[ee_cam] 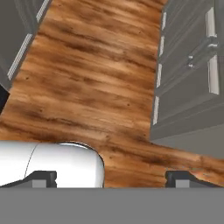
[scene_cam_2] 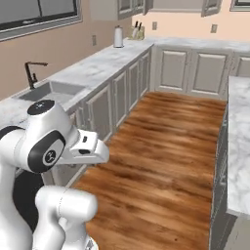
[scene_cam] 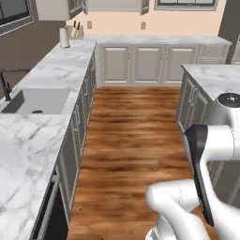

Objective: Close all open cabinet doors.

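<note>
Kitchen aisle with wood floor (scene_cam: 133, 136) between marble benches.

Left bench (scene_cam: 56, 75) fitted with a sink (scene_cam: 40, 101) and a dark tap (scene_cam: 5, 84) beside it; far along in the corner, a paper towel roll (scene_cam: 64, 37) upright, just beside a knife block (scene_cam: 75, 31). Under-bench cupboards (scene_cam: 147, 63) along the back wall, all shut. Window (scene_cam_2: 41, 12) above the sink. Second marble bench (scene_cam: 213, 77) on the right of the aisle.
</note>
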You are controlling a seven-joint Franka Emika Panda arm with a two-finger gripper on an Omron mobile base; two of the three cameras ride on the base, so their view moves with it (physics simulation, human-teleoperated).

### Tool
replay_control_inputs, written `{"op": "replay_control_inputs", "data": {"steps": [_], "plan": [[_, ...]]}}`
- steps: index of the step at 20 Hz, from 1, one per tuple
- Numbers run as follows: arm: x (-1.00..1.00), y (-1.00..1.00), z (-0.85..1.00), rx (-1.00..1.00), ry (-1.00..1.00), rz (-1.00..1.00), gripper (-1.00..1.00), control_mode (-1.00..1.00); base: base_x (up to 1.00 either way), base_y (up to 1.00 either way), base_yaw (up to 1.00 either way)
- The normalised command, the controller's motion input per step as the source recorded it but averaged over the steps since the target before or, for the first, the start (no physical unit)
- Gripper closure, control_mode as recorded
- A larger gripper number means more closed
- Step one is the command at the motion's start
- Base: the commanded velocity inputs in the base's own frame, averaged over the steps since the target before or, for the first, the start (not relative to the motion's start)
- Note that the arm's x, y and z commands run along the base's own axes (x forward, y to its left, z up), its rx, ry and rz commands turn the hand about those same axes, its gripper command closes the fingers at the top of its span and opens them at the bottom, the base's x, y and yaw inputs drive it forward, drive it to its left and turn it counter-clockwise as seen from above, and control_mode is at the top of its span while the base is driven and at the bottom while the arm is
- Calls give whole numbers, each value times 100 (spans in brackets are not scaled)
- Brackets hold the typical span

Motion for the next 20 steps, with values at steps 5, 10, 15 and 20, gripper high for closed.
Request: {"op": "replay_control_inputs", "data": {"steps": [5,10,15,20], "plan": [[0,0,0,0,0,0,-100,100,0,-39,-67],[0,0,0,0,0,0,-100,100,39,7,-5],[0,0,0,0,0,0,-100,100,93,12,3],[0,0,0,0,0,0,-100,100,100,12,5]]}}
